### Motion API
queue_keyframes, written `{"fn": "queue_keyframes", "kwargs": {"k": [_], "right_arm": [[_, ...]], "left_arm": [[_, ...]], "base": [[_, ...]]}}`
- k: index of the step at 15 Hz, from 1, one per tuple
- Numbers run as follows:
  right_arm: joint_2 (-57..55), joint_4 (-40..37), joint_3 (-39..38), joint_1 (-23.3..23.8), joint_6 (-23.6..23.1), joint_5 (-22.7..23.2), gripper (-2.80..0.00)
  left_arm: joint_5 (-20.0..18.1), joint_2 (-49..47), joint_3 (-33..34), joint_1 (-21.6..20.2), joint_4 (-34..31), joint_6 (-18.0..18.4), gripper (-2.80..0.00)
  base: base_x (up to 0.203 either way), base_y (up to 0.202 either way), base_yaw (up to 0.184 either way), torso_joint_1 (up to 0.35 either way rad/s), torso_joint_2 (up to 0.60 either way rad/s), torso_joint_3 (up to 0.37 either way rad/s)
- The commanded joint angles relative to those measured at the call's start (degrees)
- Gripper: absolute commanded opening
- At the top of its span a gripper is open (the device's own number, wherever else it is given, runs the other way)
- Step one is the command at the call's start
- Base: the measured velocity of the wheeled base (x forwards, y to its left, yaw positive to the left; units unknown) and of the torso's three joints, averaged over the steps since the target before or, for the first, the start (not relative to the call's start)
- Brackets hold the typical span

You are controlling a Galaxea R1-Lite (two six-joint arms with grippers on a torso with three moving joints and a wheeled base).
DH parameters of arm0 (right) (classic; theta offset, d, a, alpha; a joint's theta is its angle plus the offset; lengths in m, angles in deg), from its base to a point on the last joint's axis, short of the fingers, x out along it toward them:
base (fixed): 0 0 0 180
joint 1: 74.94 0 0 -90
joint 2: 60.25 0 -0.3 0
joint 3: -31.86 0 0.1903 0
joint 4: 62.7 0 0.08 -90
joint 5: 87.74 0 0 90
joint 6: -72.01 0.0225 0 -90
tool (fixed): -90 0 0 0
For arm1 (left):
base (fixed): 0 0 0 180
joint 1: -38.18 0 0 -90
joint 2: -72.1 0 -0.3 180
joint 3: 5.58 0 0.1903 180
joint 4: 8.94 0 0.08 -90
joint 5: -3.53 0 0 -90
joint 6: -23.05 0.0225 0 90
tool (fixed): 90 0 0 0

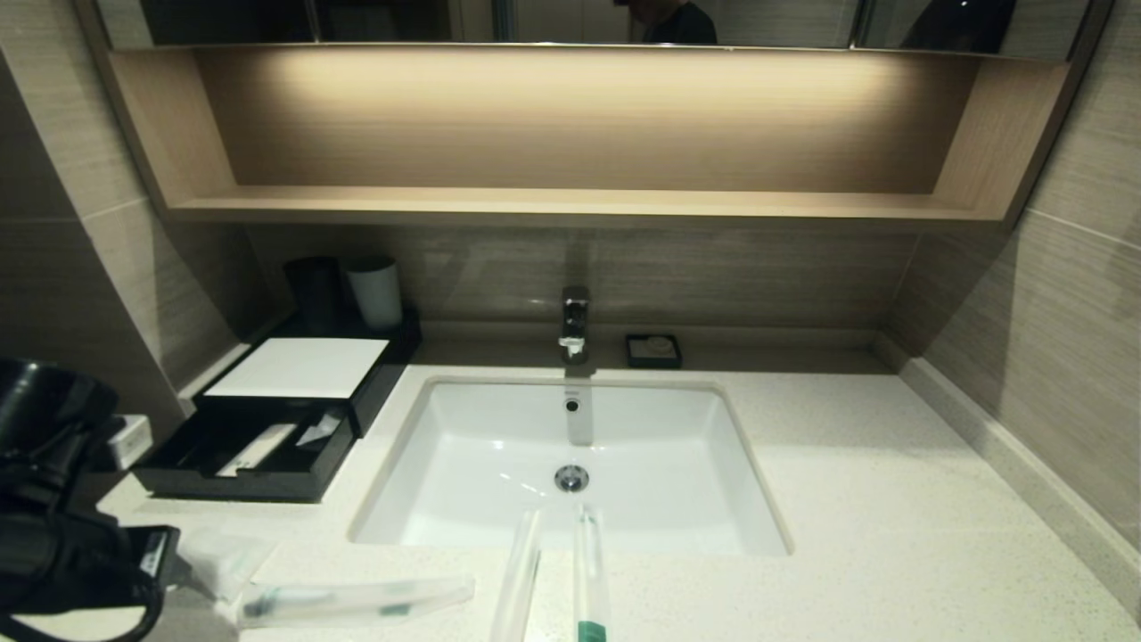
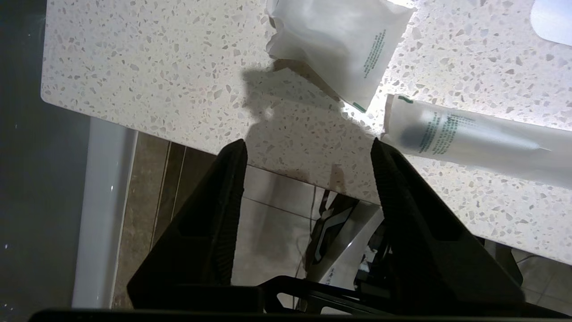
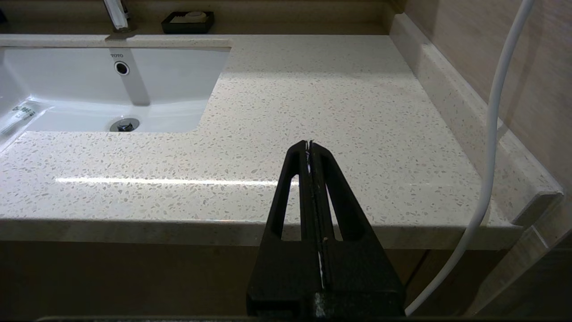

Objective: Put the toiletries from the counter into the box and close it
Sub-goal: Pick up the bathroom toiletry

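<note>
The left claw (image 2: 308, 147) hangs at the near left corner of the surface (image 1: 856, 499), its two black fingers (image 2: 223, 192) spread wide with nothing between them. Through the gap only the speckled edge and the floor below show, so it grips nothing. It points at the small white sachet (image 2: 344, 44), which lies flat just ahead of the fingertips, with the capped end of a clear sleeve (image 2: 473, 138) just beside it and close to one fingertip. That spacing suits a soft, thin packet: I judge the wide spread is meant to straddle the sachet, which will likely crumple and need a pinch across its middle.

In the head view, the box (image 1: 267, 419) sits at the back left, its white top panel in place and its front drawer pulled out toward the counter's front edge. Something pale already lies in the drawer, though I cannot tell what. The open drawer is why the box stays reachable for loading; closing it comes last.

Two more sleeves (image 1: 553, 571) lie side by side at the front, their far ends overhanging the basin's near rim, well apart from the box. So most of the toiletries remain out.

The right claw (image 3: 309, 145) is parked off the front edge on the right side, fingers pressed together and empty.
</note>
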Motion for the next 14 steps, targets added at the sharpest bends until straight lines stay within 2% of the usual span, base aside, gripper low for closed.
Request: {"fn": "queue_keyframes", "kwargs": {"k": [1, 4, 11, 14], "right_arm": [[0.0, 0.0, -0.1, 0.0, 0.0, 0.0, -2.80], [0.0, 0.0, -0.1, 0.0, 0.0, 0.0, -2.80], [0.0, 0.0, -0.1, 0.0, 0.0, 0.0, -2.80], [0.0, 0.0, -0.1, 0.0, 0.0, 0.0, -2.80]], "left_arm": [[-0.1, -3.3, 0.0, -0.8, -0.1, 0.0, 0.00], [-0.5, -5.5, 0.4, -2.4, 2.4, -0.1, 0.00], [-7.3, -9.4, -0.1, -5.8, 4.7, -0.7, 0.00], [-8.2, -10.2, -0.1, -5.9, 4.8, -0.7, 0.00]], "base": [[0.000, 0.000, 0.000, 0.000, 0.00, 0.000], [0.000, 0.000, 0.000, 0.000, 0.00, 0.000], [0.000, 0.000, 0.000, 0.000, 0.00, 0.000], [0.000, 0.000, 0.000, 0.000, 0.00, 0.000]]}}
